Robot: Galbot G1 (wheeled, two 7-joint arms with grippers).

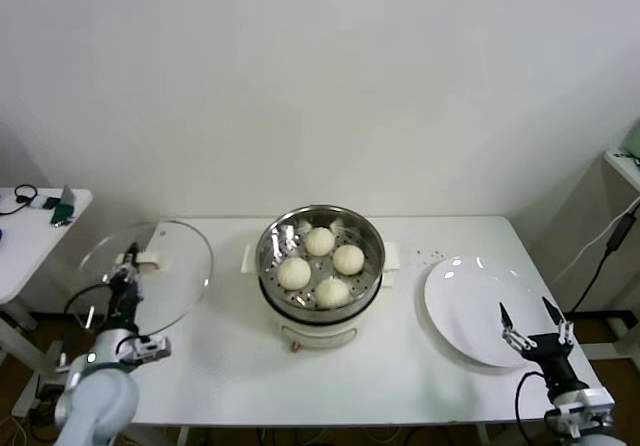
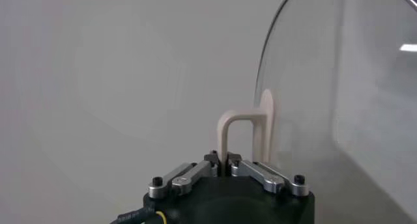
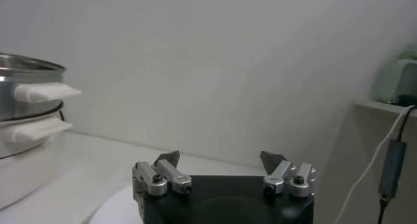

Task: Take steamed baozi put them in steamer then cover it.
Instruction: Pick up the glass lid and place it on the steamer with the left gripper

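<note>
The steel steamer sits on its white pot base at the table's middle. Several cream-white baozi lie inside it, uncovered. My left gripper is shut on the cream handle of the clear glass lid, which it holds tilted above the table's left part, left of the steamer. In the left wrist view the lid's glass rises beside the handle. My right gripper is open and empty over the white plate at the right. The steamer's side shows in the right wrist view.
A small side table with cables and a green object stands at the far left. A shelf with a hanging cable is at the far right. A white wall runs behind the table.
</note>
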